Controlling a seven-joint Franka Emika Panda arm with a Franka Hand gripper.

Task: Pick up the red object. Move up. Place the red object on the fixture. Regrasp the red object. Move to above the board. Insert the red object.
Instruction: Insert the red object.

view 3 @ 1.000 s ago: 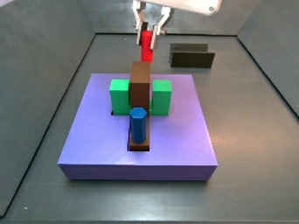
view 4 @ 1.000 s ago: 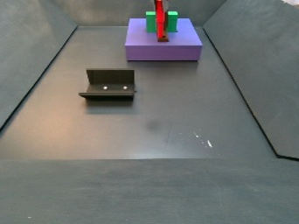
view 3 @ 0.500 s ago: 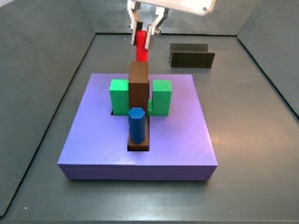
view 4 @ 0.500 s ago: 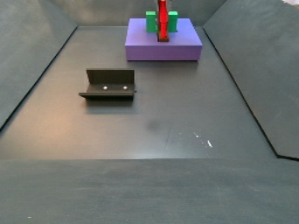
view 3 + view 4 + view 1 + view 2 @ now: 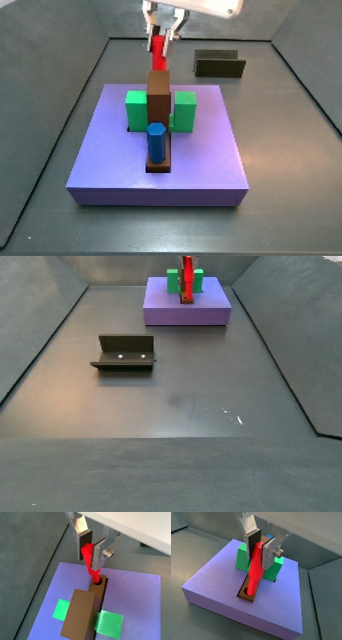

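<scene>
In a side view the fixture (image 5: 124, 352), a dark matte L-shaped bracket on a base plate, stands left of centre on the smooth grey floor. At upper centre lies the board (image 5: 187, 311), a flat lavender slab with a matte face carrying square green blocks (image 5: 138, 100), a tall brown upright piece (image 5: 160, 92) and a blue hexagonal peg (image 5: 158, 143). Above it, at top centre, the gripper (image 5: 258, 546) has its flat silver fingers (image 5: 271, 552) closed narrowly on the red object (image 5: 255, 572), a glossy thin stick held upright with its lower tip at a brown-rimmed slot in the board. No writing can be read.
</scene>
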